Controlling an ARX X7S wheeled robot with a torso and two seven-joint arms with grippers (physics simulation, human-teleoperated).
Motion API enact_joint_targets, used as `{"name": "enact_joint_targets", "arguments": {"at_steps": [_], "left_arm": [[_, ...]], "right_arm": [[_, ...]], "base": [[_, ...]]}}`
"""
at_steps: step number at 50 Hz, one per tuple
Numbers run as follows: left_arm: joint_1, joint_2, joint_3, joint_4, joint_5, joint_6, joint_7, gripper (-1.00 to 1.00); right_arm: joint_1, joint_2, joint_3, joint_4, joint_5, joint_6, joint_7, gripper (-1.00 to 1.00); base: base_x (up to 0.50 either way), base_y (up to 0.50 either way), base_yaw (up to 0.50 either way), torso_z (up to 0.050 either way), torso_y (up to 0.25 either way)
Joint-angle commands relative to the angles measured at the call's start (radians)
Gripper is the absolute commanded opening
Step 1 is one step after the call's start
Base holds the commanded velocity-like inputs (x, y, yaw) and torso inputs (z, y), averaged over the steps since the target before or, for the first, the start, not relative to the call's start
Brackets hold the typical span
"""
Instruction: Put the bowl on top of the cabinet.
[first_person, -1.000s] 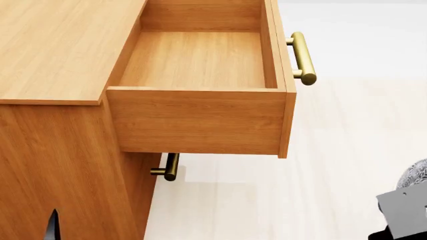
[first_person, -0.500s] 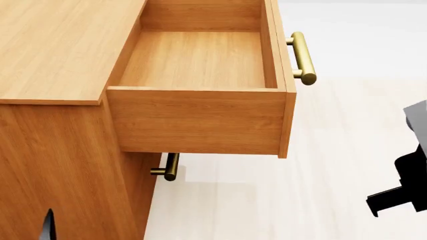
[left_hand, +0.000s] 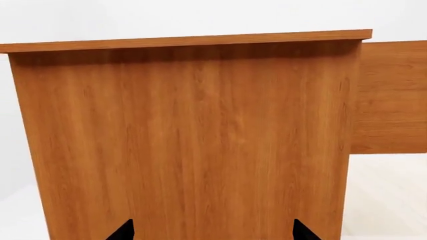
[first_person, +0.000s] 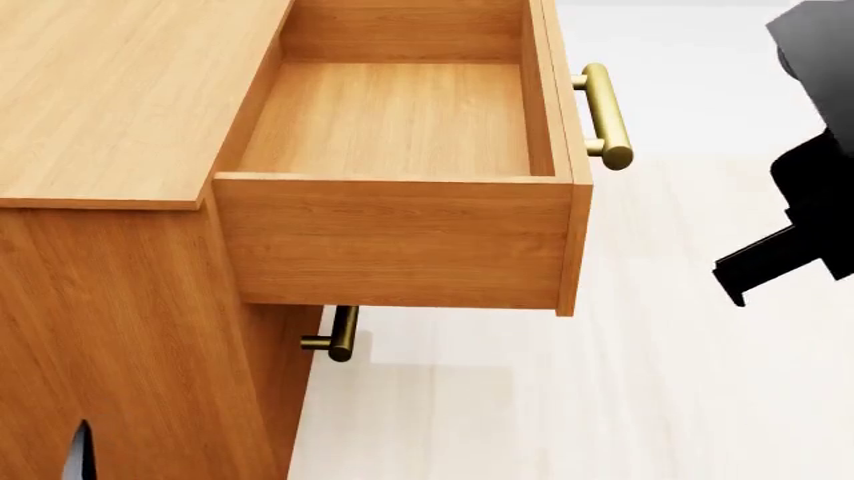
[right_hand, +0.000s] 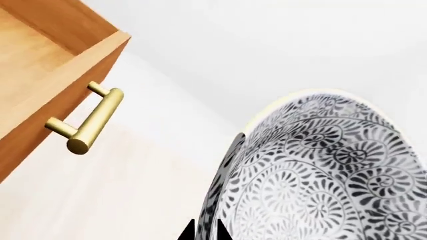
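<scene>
Head view: the cabinet (first_person: 107, 90) fills the left, its top drawer (first_person: 400, 190) pulled fully out, with a brass handle (first_person: 603, 115) on the drawer front. Right arm (first_person: 801, 200) sits at the right edge, well clear of the drawer. Right wrist view: the bowl (right_hand: 320, 175) is clamped at its rim in the right gripper (right_hand: 203, 231). Left gripper (left_hand: 212, 231) faces the cabinet side, jaws apart, holding nothing.
</scene>
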Motion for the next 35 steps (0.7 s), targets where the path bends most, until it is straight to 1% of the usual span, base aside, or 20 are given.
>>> {"name": "enact_joint_targets", "arguments": {"at_steps": [1,5,13,23,24,35], "left_arm": [[0.011,-0.01,-0.01,0.015,-0.008,0.002,-0.004,1.0],[0.015,-0.011,-0.011,0.014,-0.009,0.008,-0.004,1.0],[0.024,-0.015,-0.015,0.012,-0.015,0.017,-0.002,1.0],[0.032,-0.017,-0.009,0.011,-0.014,0.024,-0.003,1.0],[0.035,-0.017,-0.006,0.01,-0.012,0.028,-0.002,1.0],[0.034,-0.019,0.011,0.013,0.0,0.024,-0.009,1.0]], "right_arm": [[0.3,-0.096,-0.21,0.107,0.032,0.013,0.003,-1.0],[0.371,-0.154,-0.287,0.151,-0.029,-0.013,-0.063,-1.0],[0.446,-0.272,-0.39,0.22,-0.112,-0.053,-0.145,-1.0],[0.495,-0.34,-0.446,0.258,-0.154,-0.086,-0.199,-1.0],[0.505,-0.35,-0.424,0.275,-0.144,-0.098,-0.204,-1.0],[0.549,-0.409,-0.444,0.3,-0.156,-0.116,-0.233,-1.0]], "base": [[0.0,0.0,0.0,0.0,0.0],[0.0,0.0,0.0,0.0,0.0],[0.0,0.0,0.0,0.0,0.001],[0.0,0.0,0.0,0.0,0.0],[0.0,0.0,0.0,0.0,0.0],[0.0,0.0,0.0,0.0,0.001]]}}
